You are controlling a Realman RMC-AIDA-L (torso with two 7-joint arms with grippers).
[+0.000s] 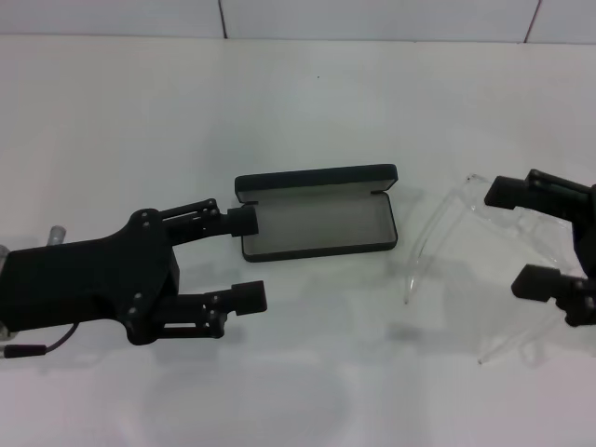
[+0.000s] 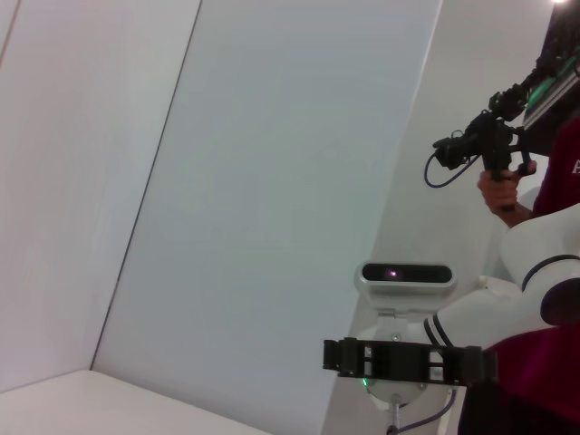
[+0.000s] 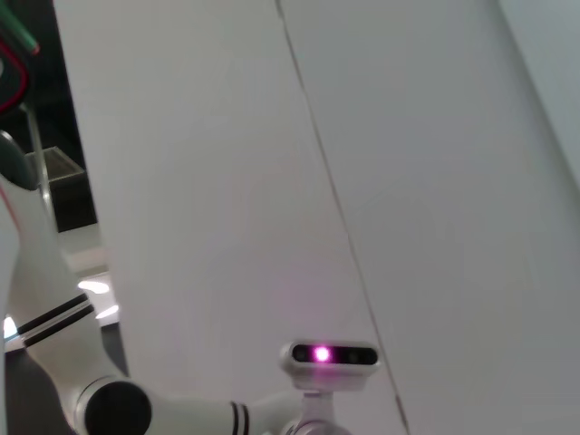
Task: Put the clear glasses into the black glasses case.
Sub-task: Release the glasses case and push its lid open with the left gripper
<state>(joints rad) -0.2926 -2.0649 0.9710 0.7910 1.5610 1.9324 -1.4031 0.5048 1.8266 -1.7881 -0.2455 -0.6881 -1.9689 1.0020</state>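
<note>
The black glasses case (image 1: 317,216) lies open in the middle of the white table, its grey lining up and its lid standing at the far side. The clear glasses (image 1: 445,240) lie to the right of it, lens away from the case, arms reaching to the left. My left gripper (image 1: 247,258) is open just left of the case, one fingertip hiding part of the case's left end from above. At the right edge my right gripper (image 1: 520,238) is open, its fingers spread above the glasses' lens. Neither wrist view shows the case or the glasses.
The white table (image 1: 307,372) runs to a white wall at the back. The left wrist view shows the wall, a camera on a stand (image 2: 405,274) and a person holding a device (image 2: 489,149). The right wrist view shows wall panels and another camera (image 3: 328,355).
</note>
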